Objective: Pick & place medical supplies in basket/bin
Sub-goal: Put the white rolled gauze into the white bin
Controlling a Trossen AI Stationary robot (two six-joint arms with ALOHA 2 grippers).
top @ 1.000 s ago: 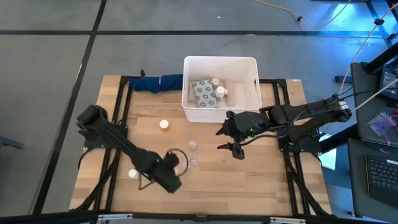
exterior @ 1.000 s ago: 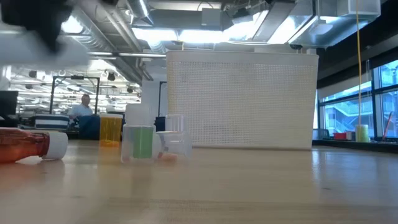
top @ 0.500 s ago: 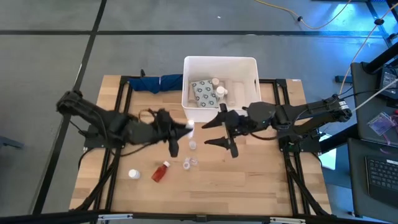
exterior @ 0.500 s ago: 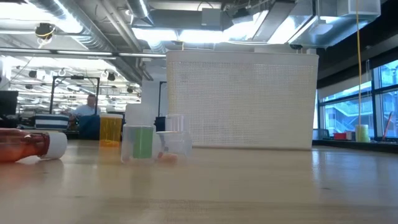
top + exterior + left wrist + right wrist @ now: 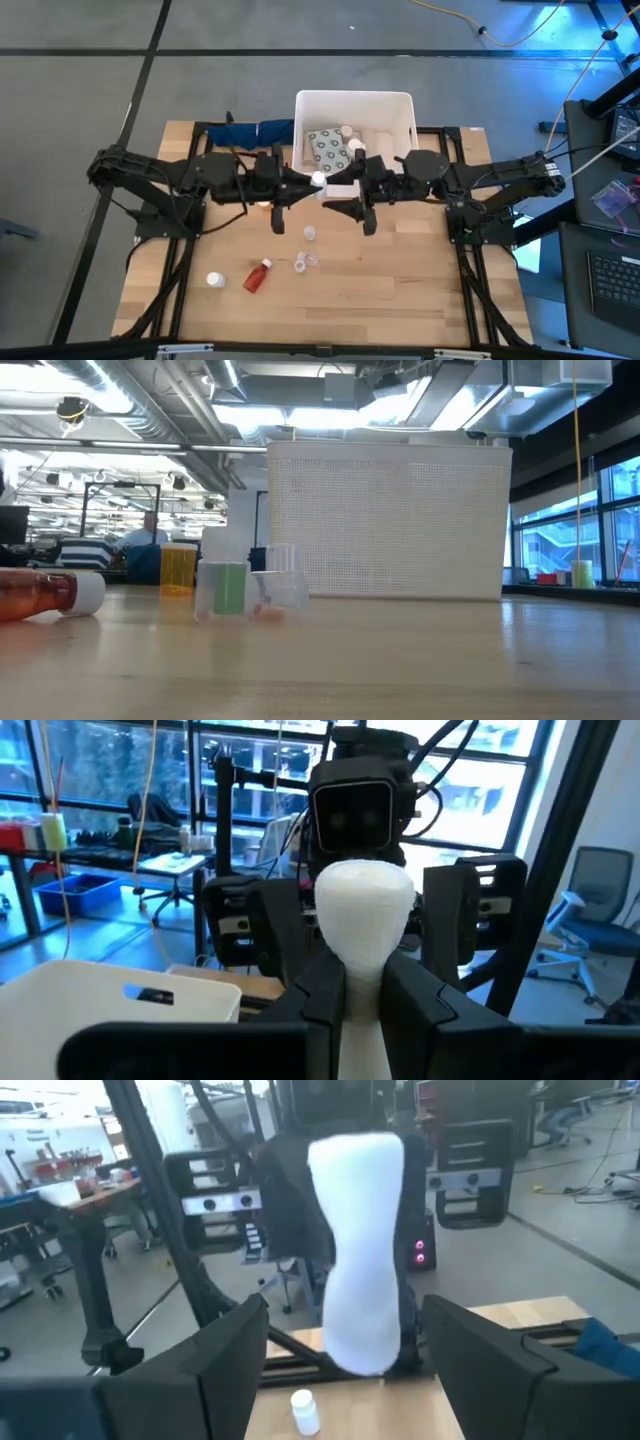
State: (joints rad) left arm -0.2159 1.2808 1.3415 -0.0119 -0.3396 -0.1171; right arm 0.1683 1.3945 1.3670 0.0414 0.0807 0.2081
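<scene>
The left tool [image 5: 303, 186] pinches a white tube [image 5: 318, 180]; the right tool [image 5: 352, 193], fingers spread, faces it just beside the white bin [image 5: 404, 98].

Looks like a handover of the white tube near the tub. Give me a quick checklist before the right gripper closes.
1. Left gripper shut on the white tube: ok.
2. Right gripper open, with a finger on each side of the tube: ok.
3. Tube deep enough between the right fingers for a firm grip: cannot tell.
4. Both grippers meet beside the white tub, at its near wall: ok.
5. Supplies left on the table, namely the red bottle, a white bottle and clear cups: not ok, not yet binned.
6. Tub has room; the dotted packet covers only part of the floor: ok.
</scene>
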